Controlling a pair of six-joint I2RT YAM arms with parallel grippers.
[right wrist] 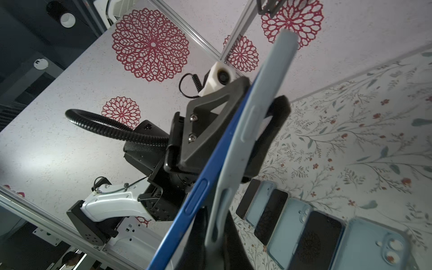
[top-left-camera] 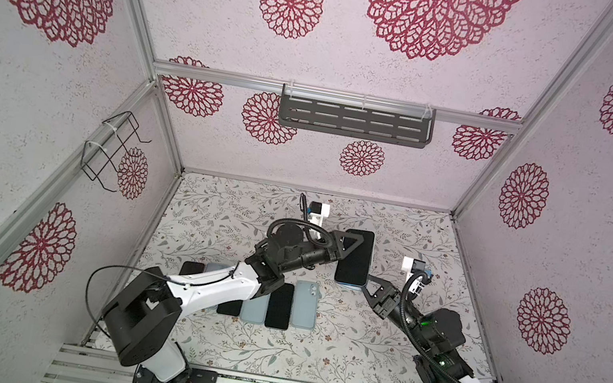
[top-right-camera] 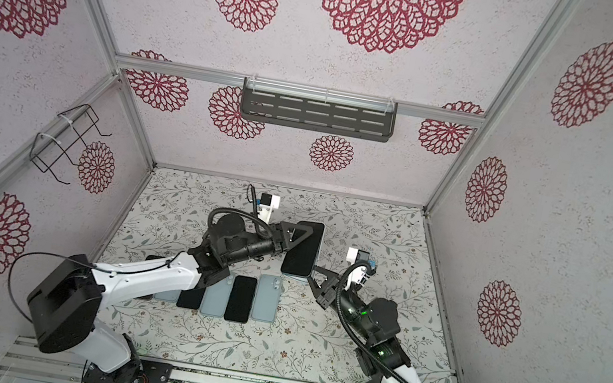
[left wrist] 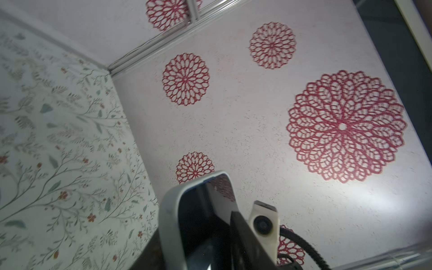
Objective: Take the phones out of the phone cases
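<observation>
The phone (top-left-camera: 355,257) is held in the air above the flowered desk (top-left-camera: 373,360), screen up, part way out of its pale blue phone case (top-left-camera: 348,286). In both top views the case shows only as a thin pale strip under the phone's near end.

The right wrist view looks at it edge-on. There the phone's blue rim (right wrist: 210,168) and the grey-blue case (right wrist: 257,105) lie together at the far end and split apart toward the near end, with a dark wedge between them.

The left gripper (top-left-camera: 352,246) straddles the far half, one of its fingers (right wrist: 210,105) on the glass side and the other behind the case. Whether they press cannot be told.

The right gripper (top-left-camera: 367,285) has its fingers pressed together on the case's near end, as the right wrist view shows (right wrist: 217,245).

The left wrist view shows a rounded corner of the case (left wrist: 168,210) wrapping the dark glass.

On the desk near the left arm lies a row of phones and cases (top-left-camera: 256,302), dark and pale blue in turn. The right wrist view shows camera openings on the pale ones, but not whether they hold phones.
</observation>
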